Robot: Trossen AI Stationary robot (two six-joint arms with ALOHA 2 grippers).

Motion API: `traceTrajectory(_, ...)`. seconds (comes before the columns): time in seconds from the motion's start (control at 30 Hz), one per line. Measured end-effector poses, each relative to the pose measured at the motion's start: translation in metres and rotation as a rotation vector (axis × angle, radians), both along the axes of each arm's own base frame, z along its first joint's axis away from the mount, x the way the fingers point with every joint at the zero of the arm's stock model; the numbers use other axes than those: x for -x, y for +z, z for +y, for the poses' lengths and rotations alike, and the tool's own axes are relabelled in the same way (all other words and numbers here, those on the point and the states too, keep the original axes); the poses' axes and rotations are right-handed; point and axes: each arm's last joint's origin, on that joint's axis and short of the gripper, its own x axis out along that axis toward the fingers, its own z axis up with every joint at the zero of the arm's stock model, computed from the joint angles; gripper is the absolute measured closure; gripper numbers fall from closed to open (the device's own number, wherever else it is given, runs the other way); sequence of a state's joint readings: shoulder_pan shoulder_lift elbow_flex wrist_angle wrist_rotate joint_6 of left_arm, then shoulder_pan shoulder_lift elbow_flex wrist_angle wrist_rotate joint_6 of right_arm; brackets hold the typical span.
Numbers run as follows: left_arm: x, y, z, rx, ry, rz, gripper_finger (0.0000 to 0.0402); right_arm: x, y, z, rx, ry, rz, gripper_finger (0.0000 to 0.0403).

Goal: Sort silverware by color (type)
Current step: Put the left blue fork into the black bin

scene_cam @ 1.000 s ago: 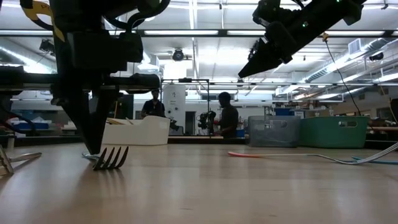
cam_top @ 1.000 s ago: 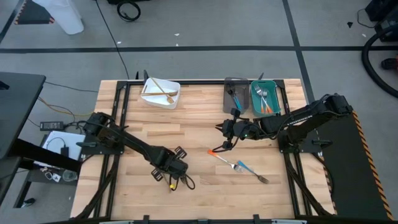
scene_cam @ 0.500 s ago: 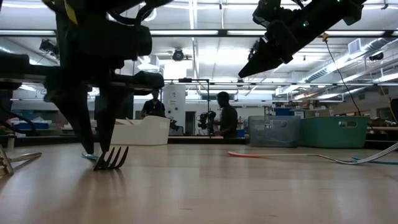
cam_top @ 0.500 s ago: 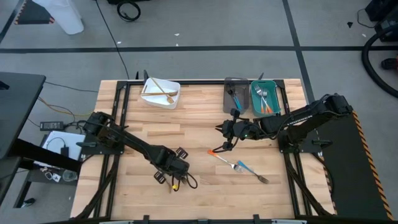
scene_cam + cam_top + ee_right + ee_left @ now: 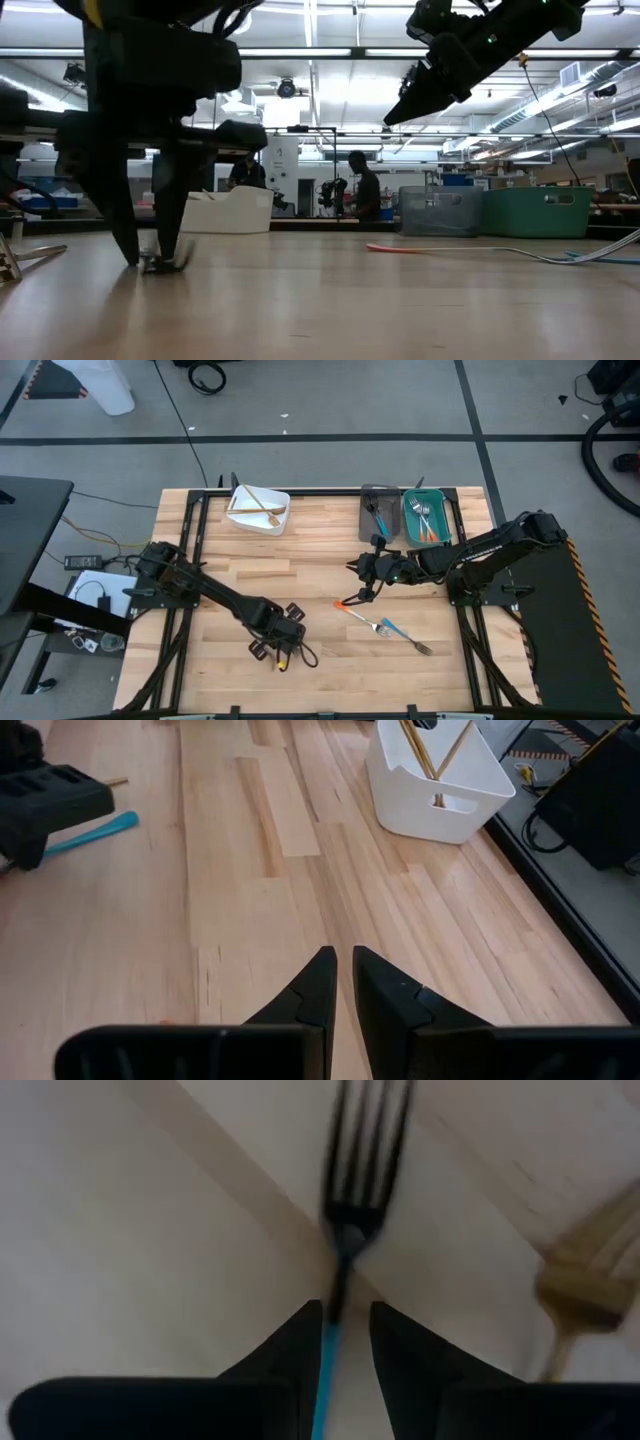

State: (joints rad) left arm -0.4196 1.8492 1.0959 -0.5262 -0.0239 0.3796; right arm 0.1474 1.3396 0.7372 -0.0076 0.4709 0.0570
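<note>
Blue-handled fork (image 5: 345, 1230) lies between the parted fingers of the left tool (image 5: 281, 650), unsorted, while several pieces already fill the bins.

Free room and obstacles. The left gripper (image 5: 283, 653) stands low over the table's (image 5: 320, 575) near half, its fingers (image 5: 125, 215) reaching the wood on either side of a blue-handled fork (image 5: 352, 1210); the slot between them is filled by that fork's handle. Just beside one finger lies a gold fork (image 5: 585, 1285), blocking that flank. Bare boards lie on the fingers' other flank. The right gripper (image 5: 352, 566) hangs high over mid-table; ahead of its fingertips bare wood runs unbroken to the white bin (image 5: 438, 775). Beneath and just behind them lie an orange-handled fork (image 5: 362, 616) and a second blue-handled fork (image 5: 405, 637). The grey bin (image 5: 379, 512) and teal bin (image 5: 426, 516) close the far edge.
</note>
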Motion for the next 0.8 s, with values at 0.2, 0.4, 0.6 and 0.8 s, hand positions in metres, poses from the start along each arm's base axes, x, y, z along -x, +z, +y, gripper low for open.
traceTrajectory(0.2, 0.003, -0.005, -0.001, -0.004, -0.015, -0.014, 0.0321, 0.0, 0.0, 0.0, 0.0, 0.0, 0.003, 0.0355)
traceTrajectory(0.4, 0.005, -0.008, 0.0, -0.003, -0.016, -0.004, 0.0388, 0.0, 0.0, 0.0, 0.0, 0.0, -0.002, 0.0355)
traceTrajectory(0.6, 0.005, -0.008, 0.001, -0.035, -0.029, -0.012, 0.0389, 0.0, 0.001, 0.0, -0.001, 0.0, -0.007, 0.0355)
traceTrajectory(0.8, 0.005, 0.002, 0.012, -0.128, -0.003, -0.067, 0.039, 0.0, 0.001, 0.0, 0.015, -0.011, -0.005, 0.0355)
